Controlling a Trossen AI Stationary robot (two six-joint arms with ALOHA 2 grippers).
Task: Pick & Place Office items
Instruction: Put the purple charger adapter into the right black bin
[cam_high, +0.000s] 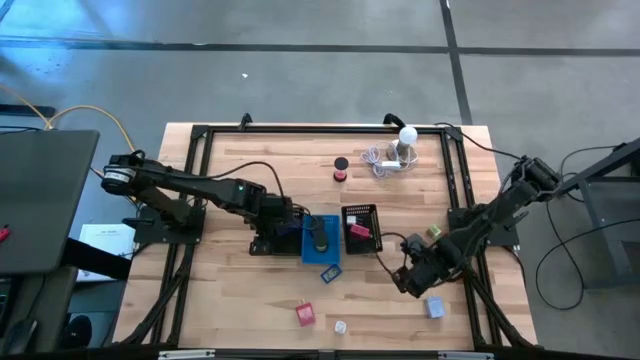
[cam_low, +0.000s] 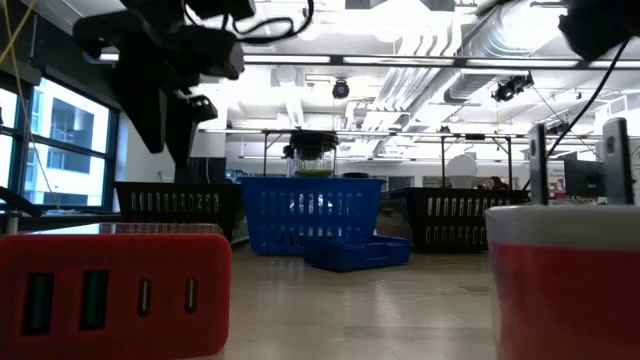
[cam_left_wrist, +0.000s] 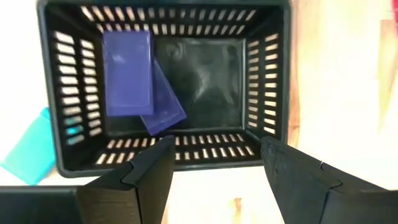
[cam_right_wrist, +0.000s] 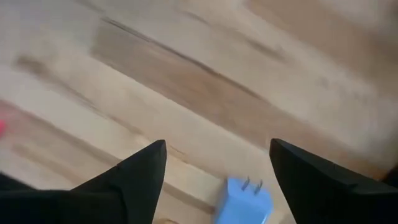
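Observation:
My left gripper (cam_left_wrist: 214, 146) hangs open over the near wall of a black mesh basket (cam_left_wrist: 273, 93), left of the blue basket (cam_high: 320, 240). Two purple blocks (cam_left_wrist: 127, 71) lie in that basket, overlapping; a teal piece (cam_left_wrist: 31, 149) lies outside it. My right gripper (cam_right_wrist: 217, 149) points down, open, over bare wood at the near right (cam_high: 412, 282). A light blue plug block (cam_right_wrist: 245, 199) lies on the table just ahead of its fingers, untouched. Another black basket (cam_high: 360, 228) holds a pink item.
A red block (cam_high: 305, 314) and a small white piece (cam_high: 340, 327) lie near the front edge, a flat blue piece (cam_high: 329, 271) before the blue basket. At the far side are a black disc (cam_high: 341, 163), a red spool (cam_high: 340, 176) and the white bulb (cam_high: 405, 138).

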